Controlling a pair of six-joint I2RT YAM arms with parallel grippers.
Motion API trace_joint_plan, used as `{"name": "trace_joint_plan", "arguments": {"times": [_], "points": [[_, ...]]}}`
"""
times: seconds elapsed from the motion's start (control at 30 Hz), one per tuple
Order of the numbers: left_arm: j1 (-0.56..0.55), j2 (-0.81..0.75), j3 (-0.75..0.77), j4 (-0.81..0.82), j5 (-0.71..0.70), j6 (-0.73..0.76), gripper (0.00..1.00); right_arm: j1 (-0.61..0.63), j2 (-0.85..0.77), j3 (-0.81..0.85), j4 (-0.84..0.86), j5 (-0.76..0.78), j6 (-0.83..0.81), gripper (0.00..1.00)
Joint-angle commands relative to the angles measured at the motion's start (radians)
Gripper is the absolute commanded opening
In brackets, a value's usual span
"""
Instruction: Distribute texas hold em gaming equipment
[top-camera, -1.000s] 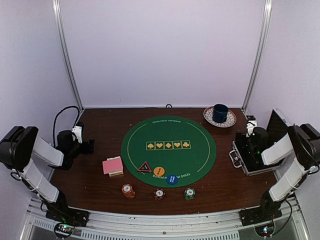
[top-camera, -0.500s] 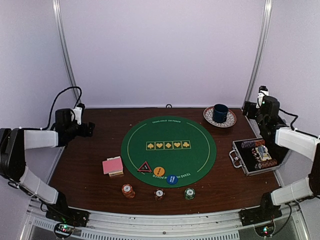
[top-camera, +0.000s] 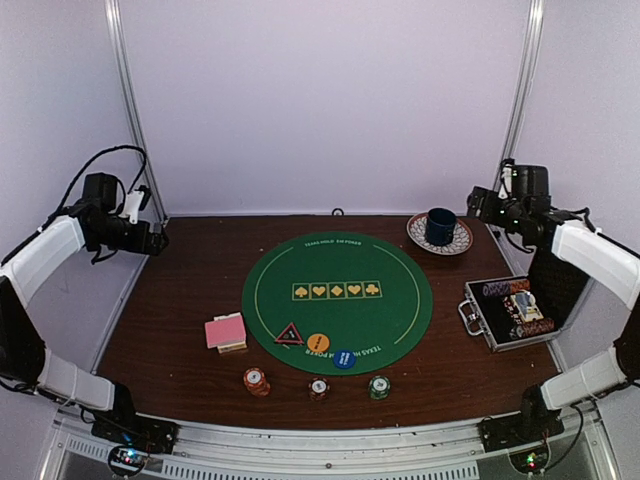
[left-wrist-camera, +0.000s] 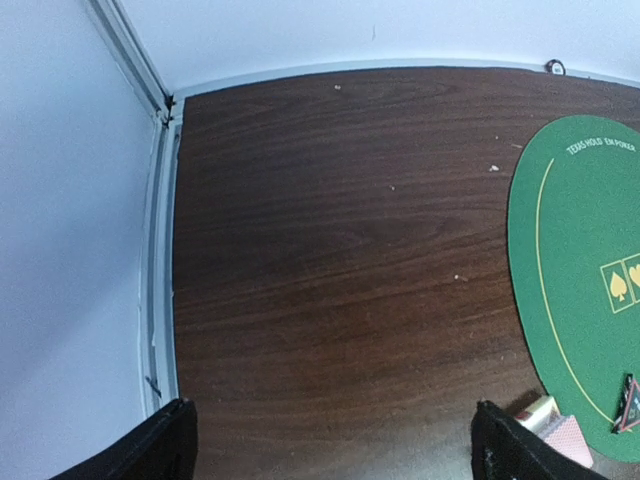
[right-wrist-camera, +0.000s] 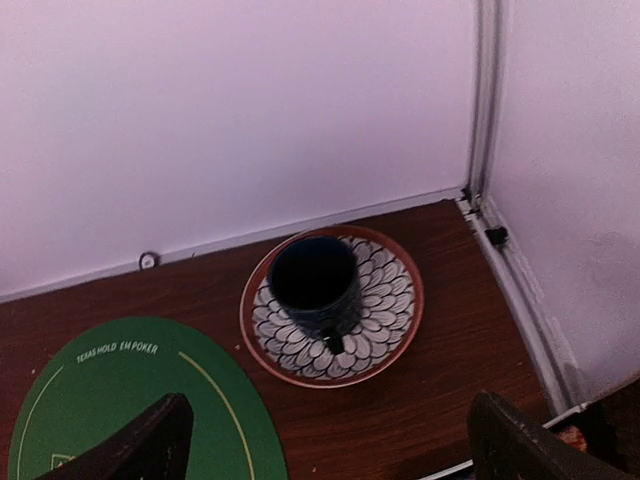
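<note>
While raised near the far corners, the left fingers (left-wrist-camera: 165, 450) and right fingers (right-wrist-camera: 150, 445) stand spread, grasping nothing. Pink-backed cards (top-camera: 226, 332) lie left of the green mat (top-camera: 337, 265). The triangle marker (top-camera: 289, 335), orange disc (top-camera: 318, 343) and blue disc (top-camera: 344, 358) sit on its near edge. 3 chip stacks (top-camera: 319, 386) line the table (top-camera: 180, 300) nearer still.
</note>
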Motion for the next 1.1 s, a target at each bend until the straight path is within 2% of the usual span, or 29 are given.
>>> {"name": "trace_joint_plan", "arguments": {"times": [0.0, 0.13, 0.3, 0.47, 0.77, 0.97, 1.07], "points": [[0.022, -0.036, 0.057, -0.205, 0.021, 0.049, 0.97, 0.168, 0.089, 0.098, -0.180, 0.003, -0.048, 1.00], [0.024, -0.057, 0.081, -0.251, 0.007, 0.050, 0.98, 0.356, 0.169, 0.168, -0.225, 0.081, -0.075, 0.97], [0.024, -0.067, 0.093, -0.255, -0.031, 0.046, 0.98, 0.543, 0.299, 0.261, -0.285, 0.083, -0.075, 0.89], [0.024, -0.061, 0.092, -0.279, -0.068, 0.087, 0.98, 0.701, 0.417, 0.327, -0.308, 0.077, -0.065, 0.87], [0.024, -0.024, 0.098, -0.350, 0.001, 0.128, 0.98, 0.883, 0.617, 0.446, -0.324, -0.006, -0.093, 0.80], [0.024, -0.024, 0.120, -0.398, 0.075, 0.155, 0.98, 0.939, 0.723, 0.484, -0.320, -0.077, -0.138, 0.87], [0.024, -0.026, 0.138, -0.415, 0.085, 0.160, 0.98, 0.952, 0.768, 0.507, -0.320, -0.098, -0.155, 0.87]]}}
